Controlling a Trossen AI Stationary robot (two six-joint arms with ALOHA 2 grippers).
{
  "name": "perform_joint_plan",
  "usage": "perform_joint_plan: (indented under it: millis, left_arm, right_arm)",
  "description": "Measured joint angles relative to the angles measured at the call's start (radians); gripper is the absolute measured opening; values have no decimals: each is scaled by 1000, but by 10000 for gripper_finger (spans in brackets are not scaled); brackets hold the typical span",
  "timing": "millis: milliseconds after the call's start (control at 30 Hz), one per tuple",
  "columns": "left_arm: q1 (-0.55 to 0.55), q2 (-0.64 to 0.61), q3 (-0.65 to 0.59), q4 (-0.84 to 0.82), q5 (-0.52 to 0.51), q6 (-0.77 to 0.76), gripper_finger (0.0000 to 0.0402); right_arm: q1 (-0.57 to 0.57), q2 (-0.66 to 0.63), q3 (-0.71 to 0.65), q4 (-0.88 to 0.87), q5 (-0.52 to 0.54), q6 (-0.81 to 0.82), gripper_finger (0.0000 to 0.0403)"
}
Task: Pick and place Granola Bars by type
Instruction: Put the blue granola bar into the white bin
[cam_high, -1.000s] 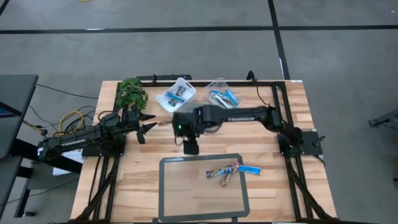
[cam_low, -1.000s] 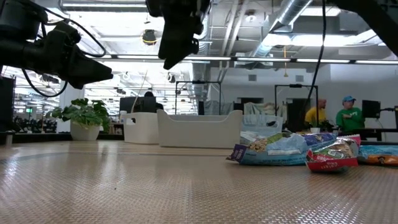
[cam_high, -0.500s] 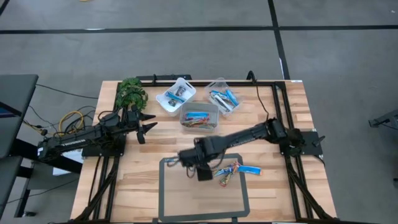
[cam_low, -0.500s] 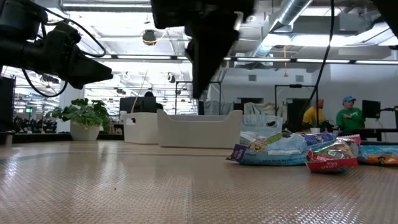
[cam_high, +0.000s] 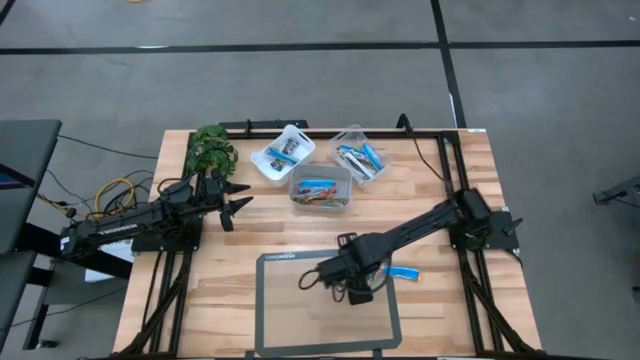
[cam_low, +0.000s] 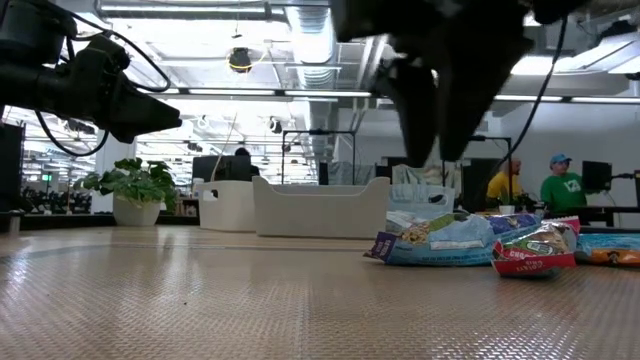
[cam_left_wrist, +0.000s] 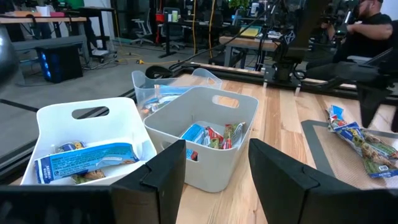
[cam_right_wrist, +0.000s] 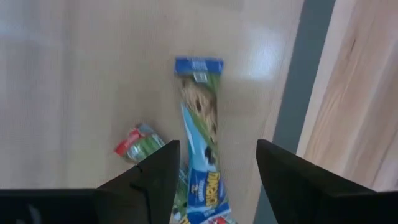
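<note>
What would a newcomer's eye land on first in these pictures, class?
Most striking is the right gripper, open, hanging over the few granola bars left on the grey-framed mat at the table's near side. Next come three tubs near the far edge, each already holding bars. The left gripper waits open beside a small green plant.

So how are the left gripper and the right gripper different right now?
The left gripper waits over bare wood at the table's left side, near the plant; the right gripper reaches out over the grey-framed mat. The left gripper has no bars beneath it; the right gripper hangs above the granola bars lying on the mat. Both are open and hold nothing.
</note>
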Motion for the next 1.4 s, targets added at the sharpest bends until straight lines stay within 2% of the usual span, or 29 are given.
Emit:
perform_joint_plan:
  millis: [300,500,667,1100,1233,1400]
  left_arm:
    - [0,0,0,0,0,0,169]
    - [0,0,0,0,0,0,169]
    - [0,0,0,0,0,0,169]
    - [0,0,0,0,0,0,169]
    - [0,0,0,0,0,0,169]
    - [0,0,0,0,0,0,169]
  right_arm:
    - [6,-110,-309,252,-2,23,199]
    - [6,-109,-385,369,-50,22,196]
    - [6,-107,-415,425,-51,22,188]
    - [4,-106,-460,560,-51,66,46]
    - [4,-106,-460,635,-51,66,23]
    - [-13,-106,-460,806,-53,82,19]
